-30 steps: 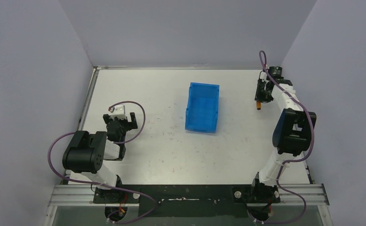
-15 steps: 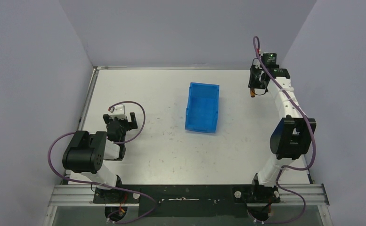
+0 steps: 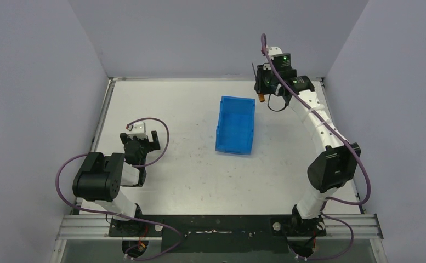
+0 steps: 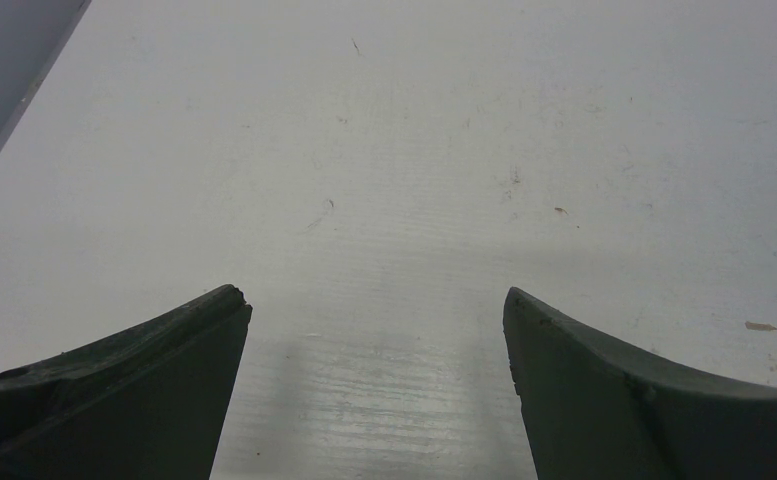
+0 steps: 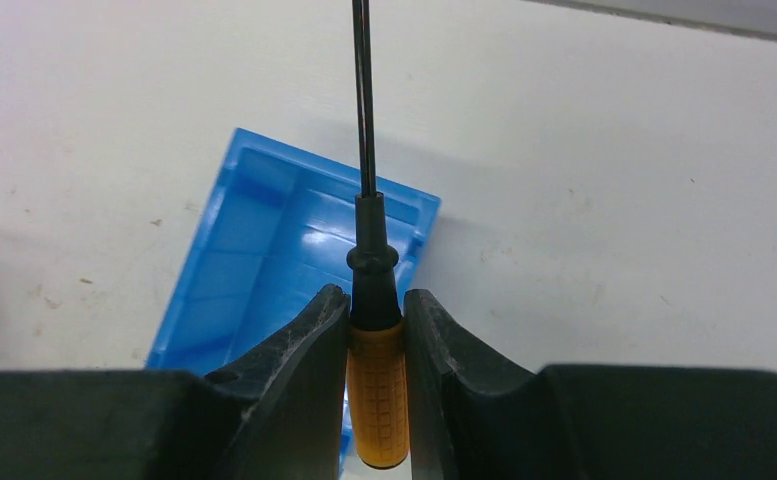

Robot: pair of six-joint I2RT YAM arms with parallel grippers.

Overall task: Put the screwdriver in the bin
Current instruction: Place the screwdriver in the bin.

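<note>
My right gripper [image 3: 262, 90] is shut on the screwdriver [image 5: 376, 385], gripping its orange handle with the thin black shaft pointing away from the wrist. It holds the tool in the air just beyond the far right corner of the bright blue bin [image 3: 235, 125]. The orange handle end [image 3: 261, 99] shows below the gripper in the top view. In the right wrist view the bin [image 5: 254, 260] lies below and to the left of the jaws [image 5: 377, 300]. My left gripper [image 3: 145, 143] is open and empty over bare table at the left [image 4: 376, 310].
Grey walls close in the white table [image 3: 188, 181] on the left, far and right sides. A metal rail runs along the near edge by the arm bases. The bin holds nothing that I can see.
My right arm has swung left and farther back, carrying the screwdriver from the table's right side to just beyond the bin's far right corner. The left arm has not moved.
</note>
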